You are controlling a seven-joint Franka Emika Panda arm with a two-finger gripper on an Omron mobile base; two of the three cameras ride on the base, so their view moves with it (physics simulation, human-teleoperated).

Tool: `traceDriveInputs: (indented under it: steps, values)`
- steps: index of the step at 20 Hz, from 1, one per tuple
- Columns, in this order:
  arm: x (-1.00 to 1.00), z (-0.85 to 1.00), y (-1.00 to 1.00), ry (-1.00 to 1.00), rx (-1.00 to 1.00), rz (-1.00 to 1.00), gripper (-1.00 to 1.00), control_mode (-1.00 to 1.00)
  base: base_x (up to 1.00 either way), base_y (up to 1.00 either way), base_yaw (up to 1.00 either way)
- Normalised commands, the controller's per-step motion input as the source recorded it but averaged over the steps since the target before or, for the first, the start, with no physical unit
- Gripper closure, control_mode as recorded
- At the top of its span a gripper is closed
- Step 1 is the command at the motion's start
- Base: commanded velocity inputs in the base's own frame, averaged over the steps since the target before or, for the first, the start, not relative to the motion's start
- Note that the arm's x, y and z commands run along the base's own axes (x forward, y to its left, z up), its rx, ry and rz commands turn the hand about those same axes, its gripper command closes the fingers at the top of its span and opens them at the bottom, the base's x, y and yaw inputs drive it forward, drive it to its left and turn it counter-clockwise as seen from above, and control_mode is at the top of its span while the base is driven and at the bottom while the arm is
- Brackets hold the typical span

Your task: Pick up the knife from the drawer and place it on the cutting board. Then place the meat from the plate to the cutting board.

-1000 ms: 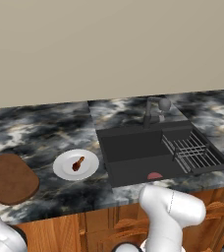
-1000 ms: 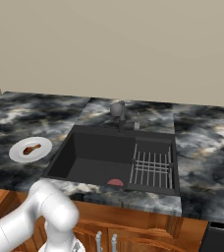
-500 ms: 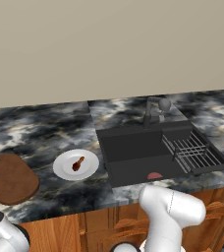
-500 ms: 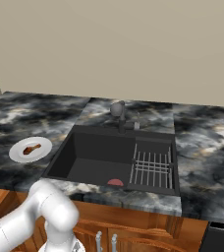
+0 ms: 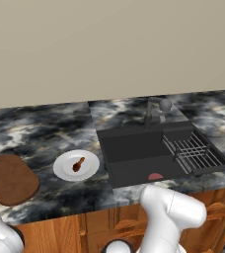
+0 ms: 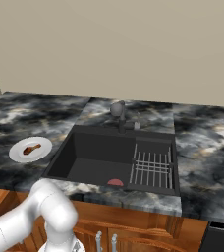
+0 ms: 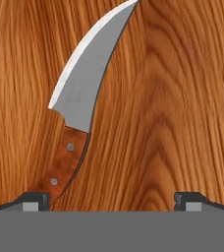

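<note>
I have the pincer [image 7: 112, 201] spread wide just above the knife [image 7: 79, 113] lying flat on the drawer [image 7: 182, 98] floor, its handle by my left fingertip [image 7: 35, 201], blade running away ahead, so I must shift left

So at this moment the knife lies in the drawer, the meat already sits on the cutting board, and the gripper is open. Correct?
Not quite. The meat is still on the plate, as the left base view shows; the cutting board beside it is bare. The rest holds: in the hand view the knife lies on the drawer wood, with the gripper open above its handle.
</note>
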Motion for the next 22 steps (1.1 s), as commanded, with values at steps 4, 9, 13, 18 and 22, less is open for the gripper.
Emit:
traceDriveInputs:
  steps: [4,9,13,18,22]
  values:
    - [0.01,-0.08,0.18,0.03,0.0,0.0,-1.0,-1.0,0.0,0.0,0.0]
    - [0.01,-0.1,0.15,0.03,0.0,0.0,-1.0,-1.0,0.0,0.0,0.0]
    - [0.05,-0.14,0.14,0.03,0.0,0.0,-1.0,-1.0,0.0,0.0,0.0]
    - [0.05,-0.19,0.11,0.04,0.0,0.0,-1.0,-1.0,0.0,0.0,0.0]
    - [0.05,-0.2,0.05,0.04,0.0,0.0,-1.0,-1.0,0.0,0.0,0.0]
